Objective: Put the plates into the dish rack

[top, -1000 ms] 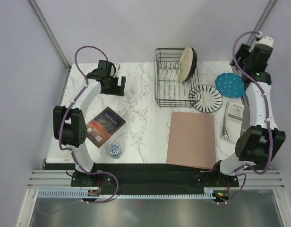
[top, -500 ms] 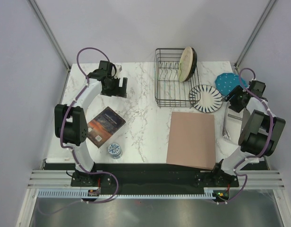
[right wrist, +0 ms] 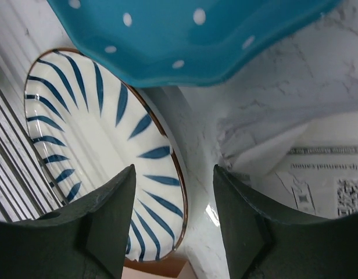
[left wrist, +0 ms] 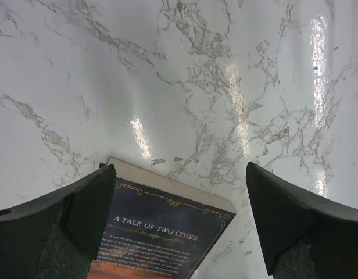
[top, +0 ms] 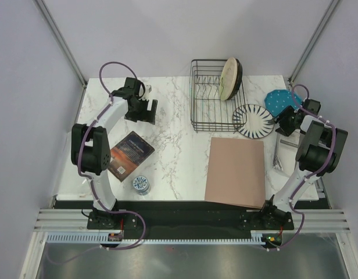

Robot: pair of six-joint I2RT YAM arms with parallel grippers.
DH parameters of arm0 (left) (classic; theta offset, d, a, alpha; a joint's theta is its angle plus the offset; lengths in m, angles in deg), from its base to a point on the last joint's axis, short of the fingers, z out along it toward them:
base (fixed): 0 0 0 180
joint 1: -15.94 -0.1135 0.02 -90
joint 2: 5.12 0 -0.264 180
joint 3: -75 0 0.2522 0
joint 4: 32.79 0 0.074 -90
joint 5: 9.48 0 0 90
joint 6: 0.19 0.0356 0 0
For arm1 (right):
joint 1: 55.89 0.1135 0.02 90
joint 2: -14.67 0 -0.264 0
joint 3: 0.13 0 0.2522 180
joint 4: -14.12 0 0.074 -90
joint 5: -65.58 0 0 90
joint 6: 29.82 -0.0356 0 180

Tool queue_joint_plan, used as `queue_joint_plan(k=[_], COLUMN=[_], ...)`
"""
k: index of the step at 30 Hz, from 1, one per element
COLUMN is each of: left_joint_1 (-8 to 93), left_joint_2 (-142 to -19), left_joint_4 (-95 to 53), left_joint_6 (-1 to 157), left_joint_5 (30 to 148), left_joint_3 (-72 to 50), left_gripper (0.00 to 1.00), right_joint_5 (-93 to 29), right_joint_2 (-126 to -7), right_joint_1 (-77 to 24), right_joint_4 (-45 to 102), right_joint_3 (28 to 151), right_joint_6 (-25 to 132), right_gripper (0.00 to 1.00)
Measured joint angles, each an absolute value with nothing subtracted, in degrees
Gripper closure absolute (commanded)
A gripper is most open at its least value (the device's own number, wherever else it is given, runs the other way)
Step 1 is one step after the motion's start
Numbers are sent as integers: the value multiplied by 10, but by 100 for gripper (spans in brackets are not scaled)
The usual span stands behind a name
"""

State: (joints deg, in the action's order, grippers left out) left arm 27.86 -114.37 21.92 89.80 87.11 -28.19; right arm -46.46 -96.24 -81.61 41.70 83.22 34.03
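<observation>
right end effector (right wrist: pixel 176 229) released, empty, fingers wide apart, just beside teal plate (right wrist: pixel 185 35) | striped plate (right wrist: pixel 97 128) between it and dish rack (top: pixel 211 125) | left end effector (left wrist: pixel 179 226) released, well left of dish rack

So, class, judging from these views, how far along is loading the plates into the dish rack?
Done: a cream plate stands in the dish rack, with what looks like a second behind it. In hand: nothing yet; the right tool is open, low beside the striped plate and teal plate. Left: both of those sit on the table, outside the rack.
</observation>
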Motion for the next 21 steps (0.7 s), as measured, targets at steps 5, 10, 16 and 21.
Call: queue_joint_plan(k=[5, 10, 16, 21], left_joint_1=[279, 281, 286, 295], left_joint_2=[-1168, -1179, -1195, -1199], left_joint_4=[228, 230, 230, 231], left_joint_6=[904, 915, 924, 929], left_joint_5=[868, 861, 850, 841], left_joint_3=[-282, -294, -313, -317], left_gripper=[0, 0, 0, 0], right_joint_5=[-472, -475, -485, -490], right_joint_2=[-999, -1015, -1021, -1021], right_joint_1=[-816, -816, -818, -818], right_joint_4=[399, 383, 376, 377], right_joint_3=[867, 879, 879, 878], right_joint_6=[338, 339, 353, 388], right_gripper=[48, 52, 59, 62])
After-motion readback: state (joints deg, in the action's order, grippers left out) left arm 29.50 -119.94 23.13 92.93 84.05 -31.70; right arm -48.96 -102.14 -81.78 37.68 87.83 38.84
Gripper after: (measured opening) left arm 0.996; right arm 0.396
